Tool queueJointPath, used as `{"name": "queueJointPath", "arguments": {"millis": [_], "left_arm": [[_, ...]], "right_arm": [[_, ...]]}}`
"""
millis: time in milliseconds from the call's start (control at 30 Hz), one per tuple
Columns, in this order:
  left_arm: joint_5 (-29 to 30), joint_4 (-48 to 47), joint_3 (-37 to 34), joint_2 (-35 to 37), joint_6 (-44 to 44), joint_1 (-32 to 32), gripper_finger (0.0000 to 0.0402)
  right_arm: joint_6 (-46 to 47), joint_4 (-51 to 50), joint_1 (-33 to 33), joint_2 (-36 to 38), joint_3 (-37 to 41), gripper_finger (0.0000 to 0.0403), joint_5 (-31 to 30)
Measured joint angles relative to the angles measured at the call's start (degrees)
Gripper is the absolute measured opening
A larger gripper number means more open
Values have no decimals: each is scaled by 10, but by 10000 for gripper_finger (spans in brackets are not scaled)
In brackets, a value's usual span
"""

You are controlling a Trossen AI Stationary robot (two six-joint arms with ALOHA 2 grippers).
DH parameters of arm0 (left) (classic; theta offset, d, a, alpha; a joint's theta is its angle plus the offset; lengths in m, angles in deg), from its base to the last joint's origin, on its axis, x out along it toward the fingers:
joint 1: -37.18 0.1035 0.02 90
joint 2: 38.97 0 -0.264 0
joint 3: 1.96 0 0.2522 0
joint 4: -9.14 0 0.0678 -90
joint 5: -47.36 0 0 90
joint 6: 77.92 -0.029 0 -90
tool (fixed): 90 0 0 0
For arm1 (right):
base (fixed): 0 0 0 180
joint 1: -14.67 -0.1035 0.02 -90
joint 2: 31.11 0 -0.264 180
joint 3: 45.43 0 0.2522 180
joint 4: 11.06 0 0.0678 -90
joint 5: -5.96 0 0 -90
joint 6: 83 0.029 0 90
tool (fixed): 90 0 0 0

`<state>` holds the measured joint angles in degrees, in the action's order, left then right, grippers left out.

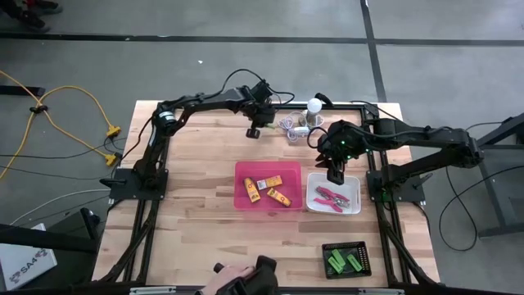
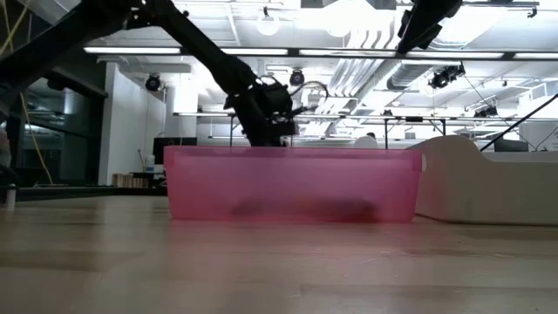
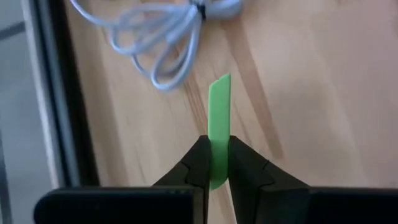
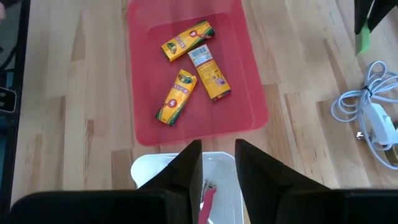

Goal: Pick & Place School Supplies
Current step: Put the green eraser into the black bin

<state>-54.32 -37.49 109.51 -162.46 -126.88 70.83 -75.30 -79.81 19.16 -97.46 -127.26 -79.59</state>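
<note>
The left gripper [image 3: 216, 163] is hanging over the table's far edge, its fingers [image 3: 198, 163] clamped on a green stick [image 3: 219, 124], just beside the grey cord [image 3: 158, 43] and the white bulb [image 1: 313, 106]. Bare wood is lying open between that gripper and the pink tray [image 1: 268, 186] nearer the middle. The right gripper [image 4: 217, 163] is hovering over the far end of the white tray [image 1: 334, 193], fingers [image 4: 186, 165] standing apart with nothing between them.

The pink tray is holding three yellow-orange blocks [image 4: 189, 38], lying loose and close together. The white tray, just right of it, is holding the pink-handled pliers [image 1: 330, 197]. The black tray [image 1: 345, 259], near the front right corner, is holding more green sticks [image 1: 343, 261]. Wide bare wood is lying to the left of the pink tray and along the front.

The table [image 1: 196, 213] is pale wood with a black frame around it. At its front edge a person's hand [image 1: 225, 274] is showing. Yellow cable [image 1: 57, 123] is trailing over the grey floor to the left. In the low view, a hall with ceiling lights is showing beyond the pink tray.
</note>
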Motion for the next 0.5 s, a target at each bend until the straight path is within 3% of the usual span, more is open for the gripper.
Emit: {"name": "queueJointPath", "arguments": {"millis": [100,233,500], "left_arm": [[0,0,0,17,15,-6,27],[0,-1,0,44,44,-15,26],[0,-9,0,93,95,-55,25]], "right_arm": [[10,1,0,0,0,84,-8],[30,6,0,0,8,84,-63],[57,22,2,0,79,84,-137]]}}
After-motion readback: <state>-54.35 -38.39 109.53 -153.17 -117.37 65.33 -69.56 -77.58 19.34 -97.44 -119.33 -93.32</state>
